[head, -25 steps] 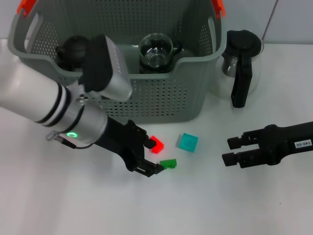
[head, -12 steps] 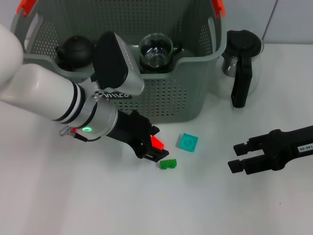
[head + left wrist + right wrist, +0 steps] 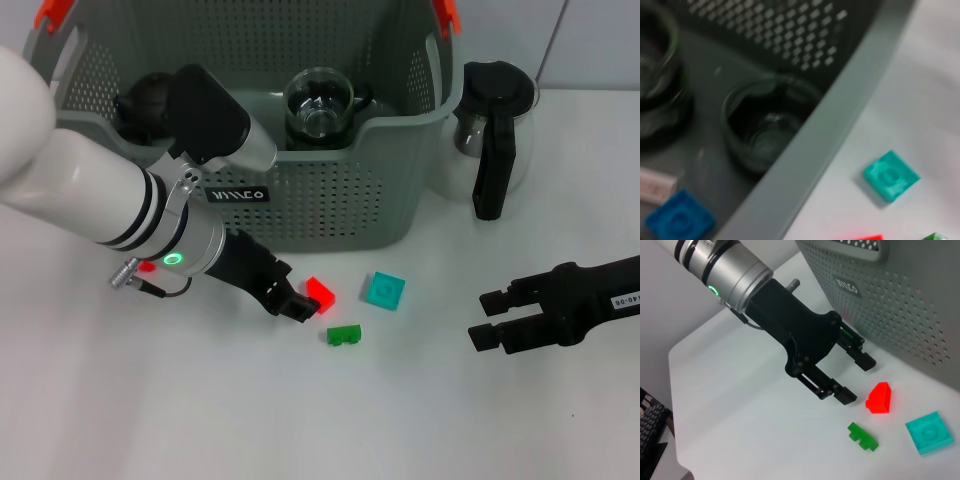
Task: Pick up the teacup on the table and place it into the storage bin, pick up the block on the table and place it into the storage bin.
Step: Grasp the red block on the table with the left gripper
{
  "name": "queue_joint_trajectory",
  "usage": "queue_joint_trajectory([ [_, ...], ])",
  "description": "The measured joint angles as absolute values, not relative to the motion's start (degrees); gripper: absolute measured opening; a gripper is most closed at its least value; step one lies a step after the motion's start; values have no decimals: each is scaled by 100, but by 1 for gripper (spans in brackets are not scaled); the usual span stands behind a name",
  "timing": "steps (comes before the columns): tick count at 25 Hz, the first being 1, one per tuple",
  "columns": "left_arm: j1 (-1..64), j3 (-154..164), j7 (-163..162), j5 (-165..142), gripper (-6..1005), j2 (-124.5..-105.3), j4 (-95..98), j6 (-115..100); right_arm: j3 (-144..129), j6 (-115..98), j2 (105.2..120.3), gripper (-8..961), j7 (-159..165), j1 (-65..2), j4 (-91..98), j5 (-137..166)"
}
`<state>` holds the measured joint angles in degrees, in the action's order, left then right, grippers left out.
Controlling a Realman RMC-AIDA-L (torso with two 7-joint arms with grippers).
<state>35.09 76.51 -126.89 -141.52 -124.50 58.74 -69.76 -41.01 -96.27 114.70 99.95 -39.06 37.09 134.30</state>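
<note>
- Fingers of the left gripper [image 3: 856, 377] stand spread and empty beside the red block [image 3: 320, 293].
- Light, stiff plastic; pinching its flat sides should hold.
- Right gripper [image 3: 482, 318] waits, spread.

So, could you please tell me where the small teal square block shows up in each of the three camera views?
Head view: the small teal square block lies on the white table, in front of the grey perforated storage bin.
Left wrist view: the block lies just outside the bin's rim.
Right wrist view: it sits at the lower right corner.
Shared landmark: the red block beside it.
</note>
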Motion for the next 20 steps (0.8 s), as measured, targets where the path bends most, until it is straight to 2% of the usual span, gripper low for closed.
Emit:
queue_joint_trajectory([
  [20,3602,8186,-12814,-14245,601,-12465,5854,-6519,-4096,-9624,11461,713,9990,-3911,3709,13420],
])
